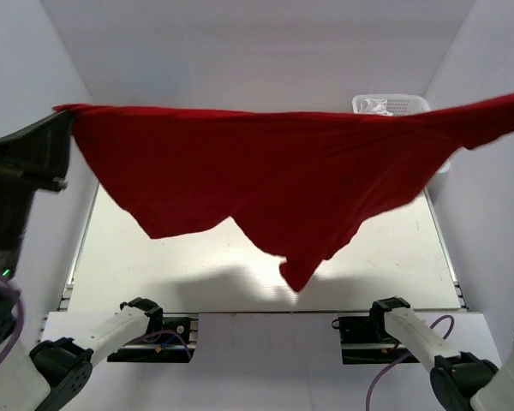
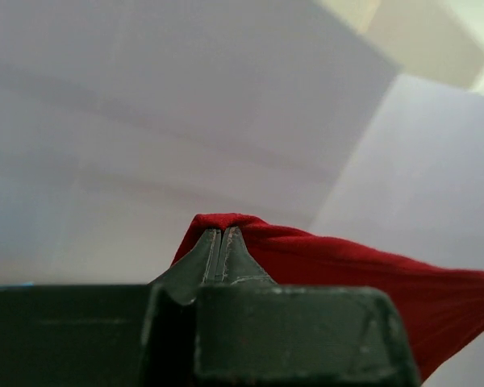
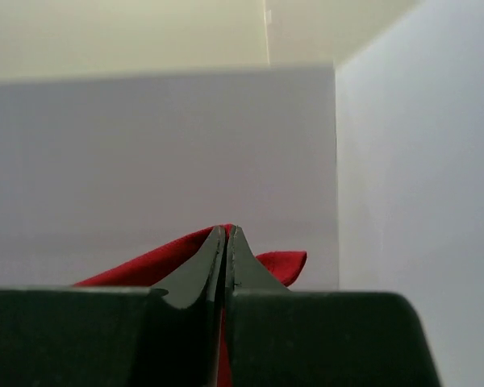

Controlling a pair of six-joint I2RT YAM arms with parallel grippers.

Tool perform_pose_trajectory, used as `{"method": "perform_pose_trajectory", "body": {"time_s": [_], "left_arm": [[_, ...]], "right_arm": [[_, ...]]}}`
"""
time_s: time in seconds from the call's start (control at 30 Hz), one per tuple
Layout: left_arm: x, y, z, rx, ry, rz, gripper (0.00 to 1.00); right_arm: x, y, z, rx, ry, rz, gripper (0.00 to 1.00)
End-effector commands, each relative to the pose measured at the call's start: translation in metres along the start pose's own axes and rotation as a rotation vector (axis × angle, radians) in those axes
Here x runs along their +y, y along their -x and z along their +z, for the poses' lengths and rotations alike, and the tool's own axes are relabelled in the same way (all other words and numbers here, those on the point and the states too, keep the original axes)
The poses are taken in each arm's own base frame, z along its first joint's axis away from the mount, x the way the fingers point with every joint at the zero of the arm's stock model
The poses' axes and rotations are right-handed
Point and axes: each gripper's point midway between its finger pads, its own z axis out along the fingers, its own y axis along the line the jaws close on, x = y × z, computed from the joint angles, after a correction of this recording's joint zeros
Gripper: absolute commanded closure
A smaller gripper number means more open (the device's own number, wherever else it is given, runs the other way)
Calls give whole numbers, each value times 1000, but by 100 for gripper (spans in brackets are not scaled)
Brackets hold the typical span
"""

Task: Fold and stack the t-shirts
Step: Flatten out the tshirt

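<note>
Both left gripper (image 2: 223, 231) and right gripper (image 3: 227, 230) clamp the red t-shirt (image 1: 274, 171) above the white table (image 1: 154, 261) between pale walls (image 1: 240, 51).

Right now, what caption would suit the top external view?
Midair, the red t-shirt hangs stretched wide above the table, white basket behind.

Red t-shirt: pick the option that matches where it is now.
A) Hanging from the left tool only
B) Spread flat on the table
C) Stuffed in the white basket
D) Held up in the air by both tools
D: the red t-shirt hangs stretched above the table, with the left tool and the right tool each shut on an edge of it.
</note>
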Motion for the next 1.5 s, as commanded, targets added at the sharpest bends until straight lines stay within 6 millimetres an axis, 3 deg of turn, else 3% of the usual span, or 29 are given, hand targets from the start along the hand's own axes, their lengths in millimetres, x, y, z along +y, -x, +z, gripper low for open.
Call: {"method": "perform_pose_trajectory", "body": {"time_s": [0.0,0.1,0.27,0.37,0.47,0.53,0.6,0.63,0.67,0.7,0.73,0.77,0.83,0.87,0.9,0.93,1.0,1.03,1.07,1.1,1.17,1.3,1.33,1.37,1.47], "left_arm": [[-24,21,-17,-36,-124,15,100],[-37,35,-32,-57,-191,12,100],[-43,41,-47,-67,-227,3,100],[-42,38,-44,-63,-225,3,100],[-36,18,-33,-12,-205,8,100],[-30,8,-25,5,-175,10,100],[-16,-18,-10,56,-120,17,100],[-10,-27,-3,69,-94,20,100],[1,-51,6,108,-65,26,100],[7,-59,8,112,-47,29,100],[20,-81,16,149,2,36,100],[25,-88,20,154,23,28,100],[42,-101,28,145,110,-1,100],[56,-130,31,190,145,2,100],[56,-135,35,168,136,-3,100],[74,-163,38,209,191,6,100],[87,-185,41,245,232,22,100],[97,-208,42,288,267,23,100],[103,-221,43,311,277,30,100],[108,-231,50,305,288,24,100],[127,-268,52,358,333,46,100],[163,-299,58,389,489,104,100],[173,-315,61,420,527,128,100],[177,-324,63,440,536,136,100],[188,-346,77,475,551,177,100]], "right_arm": [[-8,76,-23,-224,3,-13,100],[-7,100,-43,-293,31,-23,100],[-4,106,-53,-311,58,-22,100],[-3,96,-51,-290,58,-9,100],[6,80,-46,-258,98,6,100],[9,56,-34,-218,98,5,100],[12,37,-26,-177,99,14,100],[18,6,-16,-114,109,21,100],[21,-7,-14,-92,119,27,100],[25,-46,-5,-38,121,26,100],[33,-60,-5,-20,157,38,100],[35,-72,-2,-5,160,48,100],[40,-123,6,62,159,54,100],[42,-146,9,99,143,97,100],[39,-159,10,121,123,101,100],[41,-191,10,182,117,101,100],[43,-217,12,231,111,111,100],[45,-227,12,249,116,116,100],[54,-259,8,312,152,120,100],[57,-270,8,331,163,125,100],[66,-308,4,404,196,133,100],[69,-367,6,528,174,143,100],[69,-375,6,545,167,140,100],[70,-395,8,585,164,134,100],[67,-422,14,631,123,126,100]]}}
